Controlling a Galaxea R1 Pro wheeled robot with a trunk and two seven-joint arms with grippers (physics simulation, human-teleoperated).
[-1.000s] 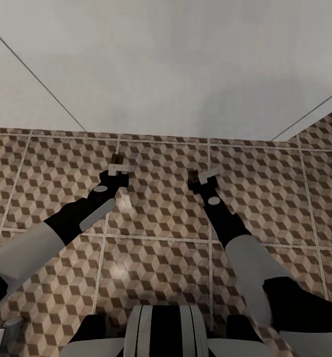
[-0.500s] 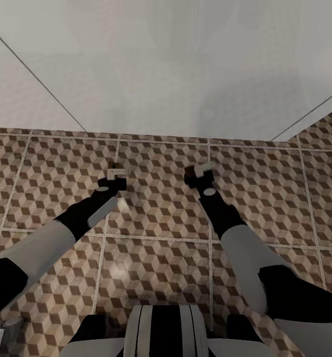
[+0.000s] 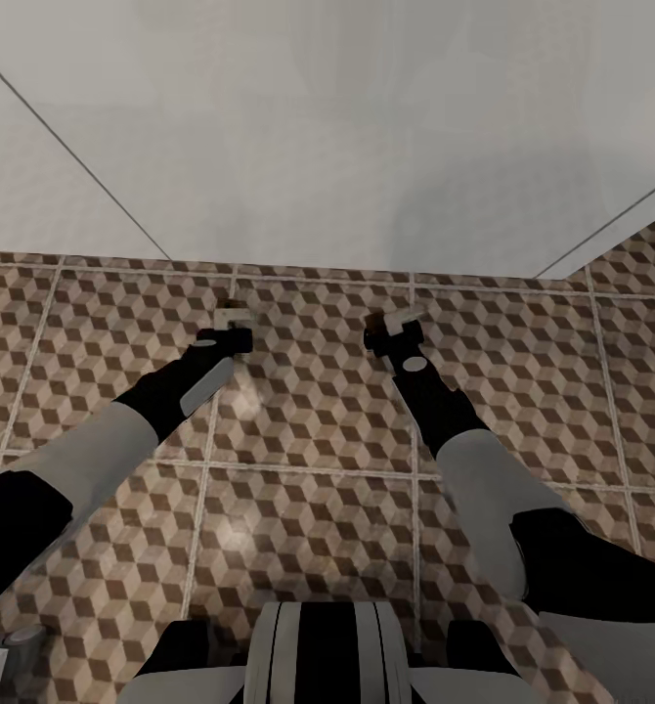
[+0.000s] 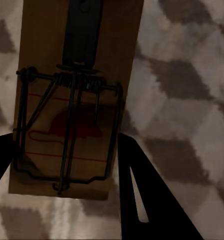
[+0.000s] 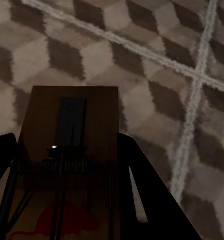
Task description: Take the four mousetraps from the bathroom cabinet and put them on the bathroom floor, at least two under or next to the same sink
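Two mousetraps are in my grippers above the cube-patterned bathroom floor (image 3: 308,460). In the left wrist view a brown wooden mousetrap (image 4: 74,100) with dark wire parts and a red print sits between the dark fingers (image 4: 142,200); my left gripper (image 4: 61,170) is shut on it. The right wrist view has another mousetrap (image 5: 71,145), gripped by my right gripper (image 5: 66,190). From the head camera, the left gripper (image 3: 232,319) and the right gripper (image 3: 392,329) reach forward side by side, close to a broad white surface (image 3: 347,147). I cannot tell whether that surface is the bathroom sink. The cabinet is out of view.
The white surface runs across the far side, and patterned floor continues past its right edge (image 3: 650,254). My trunk (image 3: 326,650) fills the near middle. A small grey and white object (image 3: 10,650) sits at the near left corner.
Both arms have stretched further forward toward the white surface, each carrying its mousetrap. The camera has not shifted.
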